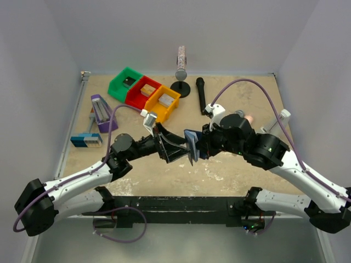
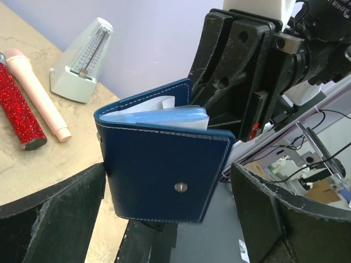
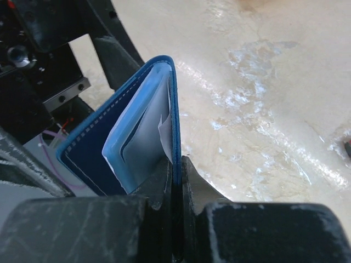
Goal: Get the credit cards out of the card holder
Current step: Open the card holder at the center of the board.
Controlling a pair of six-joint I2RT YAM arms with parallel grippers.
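Observation:
The card holder (image 1: 191,146), a dark blue bifold wallet with a snap stud, hangs in the air between my two arms. My right gripper (image 3: 176,167) is shut on one flap of the card holder (image 3: 88,148), pinching it near its edge. The wallet stands partly open, showing light blue-grey pockets (image 3: 134,131) inside. My left gripper (image 2: 168,181) is open, its fingers (image 2: 52,219) spread on either side of the card holder (image 2: 164,164) without gripping it. A pale corner (image 2: 164,103) pokes from the pockets. The credit cards are hidden.
Green (image 1: 125,83), red (image 1: 143,91) and orange (image 1: 163,102) bins stand at the back left, with a purple metronome (image 1: 101,112) and a blue-and-grey block (image 1: 86,140) nearby. A black microphone (image 1: 201,94), a pink one (image 2: 38,90), a red glitter one (image 2: 19,118) and a white metronome (image 2: 82,63) lie behind.

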